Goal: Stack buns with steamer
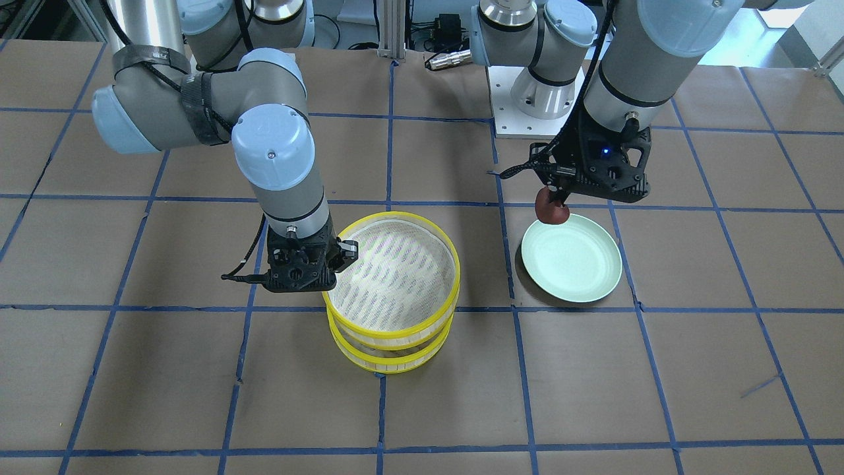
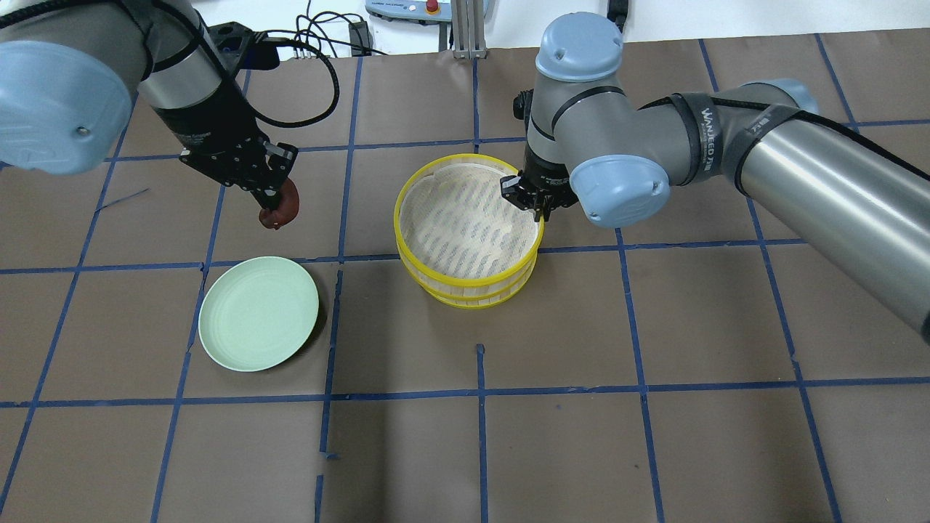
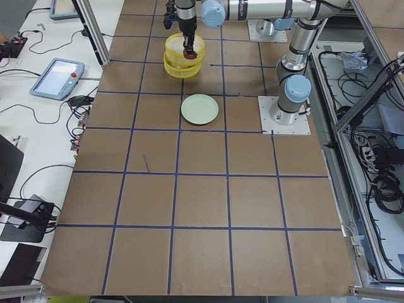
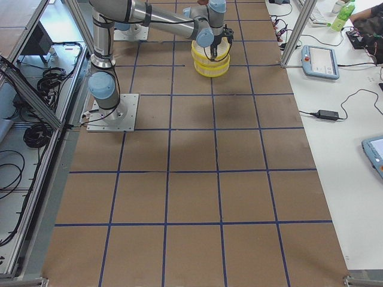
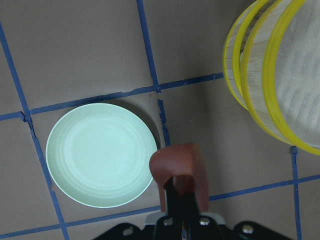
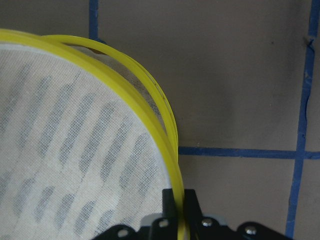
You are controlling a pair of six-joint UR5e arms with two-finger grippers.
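My left gripper (image 2: 274, 205) is shut on the reddish-brown bun (image 2: 282, 210) and holds it in the air above the table, just beyond the far edge of the pale green plate (image 2: 259, 312). The left wrist view shows the bun (image 5: 177, 162) between the fingers, with the plate (image 5: 100, 155) below it. Two yellow-rimmed steamer trays are one just above the other, with a gap between. My right gripper (image 2: 535, 208) is shut on the upper tray's rim (image 2: 468, 282), as the right wrist view (image 6: 179, 200) shows; the lower tray (image 2: 476, 300) sits beneath. The white bun is not visible.
The plate (image 1: 572, 258) is bare and lies on the brown paper with blue tape lines, about one grid square from the steamer trays (image 1: 389, 333). The arm bases stand at the table's back edge.
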